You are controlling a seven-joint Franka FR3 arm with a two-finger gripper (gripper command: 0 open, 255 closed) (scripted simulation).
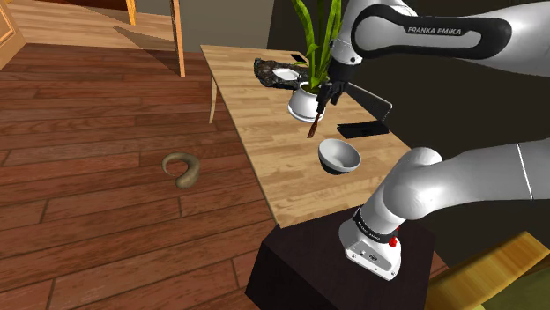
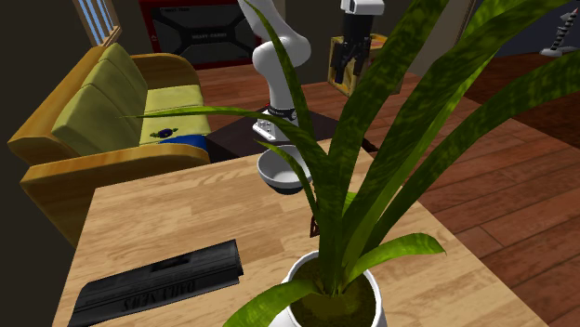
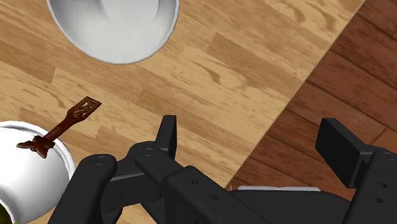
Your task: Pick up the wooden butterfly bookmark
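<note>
One brown butterfly bookmark (image 3: 63, 124) was seen on the table (image 1: 264, 132), propped aslant: its butterfly end was rested on the rim of a white plant pot (image 3: 25, 178) and its flat end on the tabletop. It was not held. In the wrist view the gripper (image 3: 251, 137) was shown with its jaws wide apart and nothing between them, off to one side of the bookmark, above the table's edge where the wooden floor (image 3: 356, 70) begins. In the second exterior view the gripper (image 2: 350, 67) was seen well above the table.

One potted plant (image 1: 302, 103) with long green leaves was counted, touching the bookmark (image 1: 312, 123). One white bowl (image 1: 339, 155) was placed near it, toward the stand. One black newspaper (image 2: 158, 279) was laid flat beside the pot. One dark, rock-like object (image 1: 278, 72) was set at the table's far end. One curved tan object (image 1: 181, 169) was left on the floor.
</note>
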